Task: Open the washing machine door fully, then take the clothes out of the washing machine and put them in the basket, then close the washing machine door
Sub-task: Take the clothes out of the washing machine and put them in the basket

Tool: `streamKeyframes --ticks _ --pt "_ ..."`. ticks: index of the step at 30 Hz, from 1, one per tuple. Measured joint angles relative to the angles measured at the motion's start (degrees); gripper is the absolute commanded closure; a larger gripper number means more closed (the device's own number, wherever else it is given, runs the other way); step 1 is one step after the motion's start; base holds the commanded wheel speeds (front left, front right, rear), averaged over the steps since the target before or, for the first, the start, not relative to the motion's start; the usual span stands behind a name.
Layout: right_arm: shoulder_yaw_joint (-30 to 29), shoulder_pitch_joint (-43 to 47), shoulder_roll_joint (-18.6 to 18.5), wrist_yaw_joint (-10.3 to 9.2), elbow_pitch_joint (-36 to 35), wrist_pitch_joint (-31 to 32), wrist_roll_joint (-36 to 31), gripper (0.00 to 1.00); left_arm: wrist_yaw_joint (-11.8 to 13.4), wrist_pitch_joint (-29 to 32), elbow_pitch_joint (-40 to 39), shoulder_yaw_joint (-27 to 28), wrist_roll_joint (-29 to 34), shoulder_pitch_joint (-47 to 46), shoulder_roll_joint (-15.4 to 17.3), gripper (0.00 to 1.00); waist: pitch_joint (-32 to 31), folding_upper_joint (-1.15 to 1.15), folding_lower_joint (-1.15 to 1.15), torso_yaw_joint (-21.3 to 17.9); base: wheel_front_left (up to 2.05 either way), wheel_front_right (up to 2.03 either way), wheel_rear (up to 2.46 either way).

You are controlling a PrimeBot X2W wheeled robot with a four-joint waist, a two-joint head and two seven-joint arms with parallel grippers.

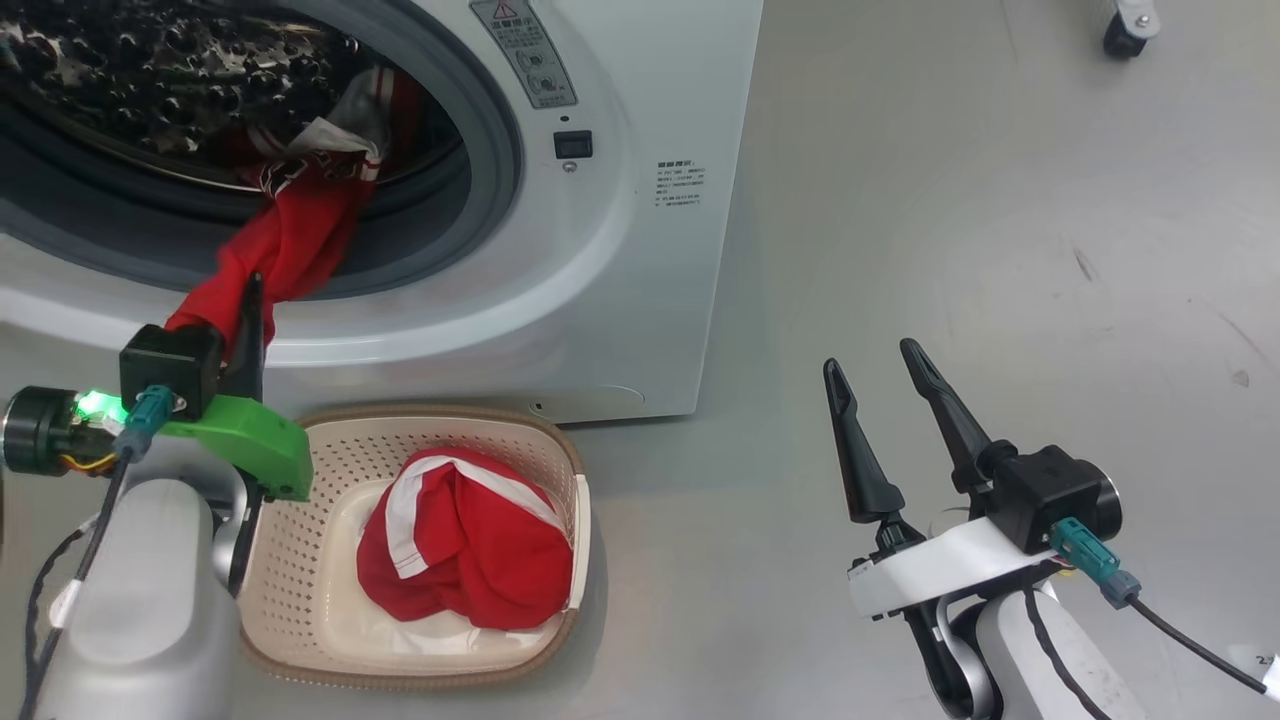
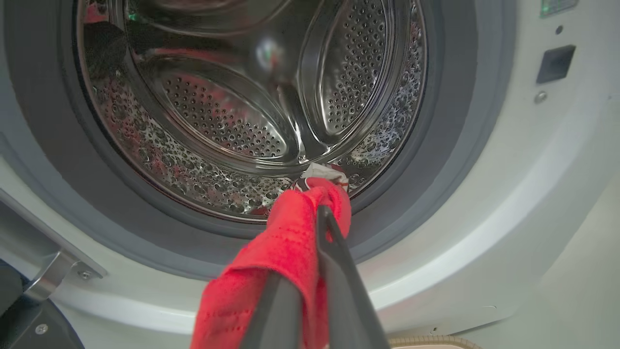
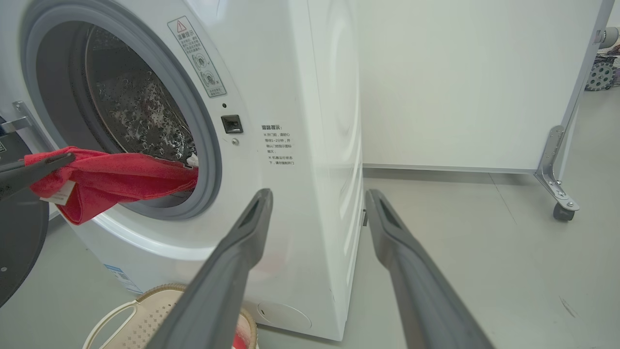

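Observation:
The washing machine [image 1: 640,250] stands with its round mouth uncovered. The washing machine door [image 3: 17,242] hangs swung out, its black rim at the left edge. A red garment [image 1: 290,245] stretches from the drum [image 2: 232,111] out over the grey ring. My left gripper [image 1: 248,295] is shut on its outer end, also seen in the left wrist view [image 2: 317,220] and, from the side, in the right wrist view [image 3: 43,167]. A white label [image 3: 55,194] dangles from the cloth. The basket [image 1: 330,470] sits below the mouth holding another red garment [image 1: 465,550] with white stripes. My right gripper [image 1: 872,358] hovers open and holds nothing.
Bare grey floor [image 1: 1000,200] spreads to the right of the machine. A white panel wall [image 3: 460,82] on a caster [image 3: 564,211] stands behind. The door hinge [image 2: 53,276] juts out at the mouth's left side.

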Motion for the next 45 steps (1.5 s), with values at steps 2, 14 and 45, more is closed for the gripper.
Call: streamKeyframes --ticks 2,14,45 --pt "-0.09 0.23 0.01 0.00 -0.01 0.00 0.00 0.00 0.00 0.00 -2.61 -0.51 0.64 0.89 -0.01 1.00 -0.65 0.00 0.00 0.29 0.00 0.00 0.00" --pt "-0.64 1.33 0.04 0.55 -0.23 0.00 -0.19 0.00 0.89 0.00 -24.37 0.30 0.90 3.84 -1.14 1.00 -2.19 0.00 0.00 1.27 0.00 0.00 0.00" --pt "-0.44 2.15 0.11 1.16 -0.70 0.00 -0.51 0.00 1.07 -0.12 -29.34 -2.05 3.72 22.30 -0.01 1.00 -2.12 0.00 0.00 0.95 0.00 0.00 0.00"
